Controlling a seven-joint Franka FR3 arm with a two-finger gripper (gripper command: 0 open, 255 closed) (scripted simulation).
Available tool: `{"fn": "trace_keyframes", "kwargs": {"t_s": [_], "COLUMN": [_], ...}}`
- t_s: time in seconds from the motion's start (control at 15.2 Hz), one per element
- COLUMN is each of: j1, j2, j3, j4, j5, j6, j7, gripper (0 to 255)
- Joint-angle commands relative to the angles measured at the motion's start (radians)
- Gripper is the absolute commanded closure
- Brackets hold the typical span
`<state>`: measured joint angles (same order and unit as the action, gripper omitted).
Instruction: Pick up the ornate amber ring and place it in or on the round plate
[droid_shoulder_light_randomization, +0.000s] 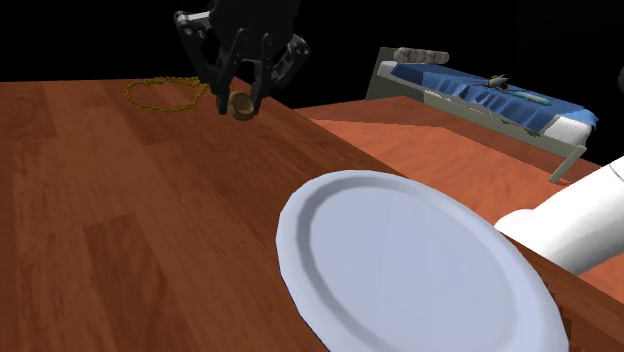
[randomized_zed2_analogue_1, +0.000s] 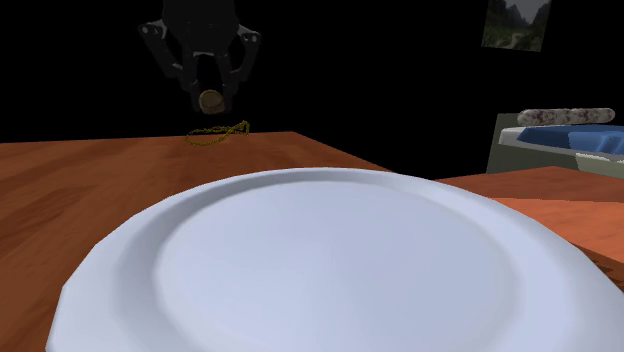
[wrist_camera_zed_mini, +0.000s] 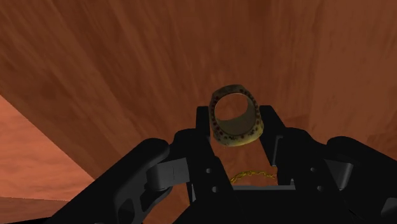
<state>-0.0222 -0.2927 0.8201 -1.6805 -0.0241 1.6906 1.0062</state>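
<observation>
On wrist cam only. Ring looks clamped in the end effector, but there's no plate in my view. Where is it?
Observer: The plate sits at the shoulder view's lower right, near the stand. The end effector holds the ring toward the upper left.
Operator: Ring off the table?
Observer: Looks so. In the second exterior view it hangs above the table, against the black area.
Operator: The gold thing behind the fingers?
Observer: A chain, looped on the table's far part, below the ring.
</observation>
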Motion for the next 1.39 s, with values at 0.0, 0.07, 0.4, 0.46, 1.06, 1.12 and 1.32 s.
{"fn": "trace_keyframes", "kwargs": {"t_s": [0.0, 0.07, 0.4, 0.46, 1.06, 1.12, 1.32], "j1": [0.033, 0.053, 0.145, 0.164, 0.321, 0.325, 0.335], "j2": [-0.103, -0.143, -0.326, -0.36, -0.635, -0.642, -0.663], "j3": [-0.05, -0.071, -0.148, -0.159, -0.224, -0.222, -0.214], "j4": [-0.078, -0.107, -0.23, -0.251, -0.377, -0.395, -0.447], "j5": [0.069, 0.091, 0.174, 0.186, 0.271, 0.275, 0.286], "j6": [0.0, -0.006, -0.054, -0.067, -0.222, -0.211, -0.18], "j7": [-0.027, -0.034, -0.048, -0.047, -0.001, -0.001, 0.001], "gripper": [255, 255, 255, 255, 255, 255, 255]}}
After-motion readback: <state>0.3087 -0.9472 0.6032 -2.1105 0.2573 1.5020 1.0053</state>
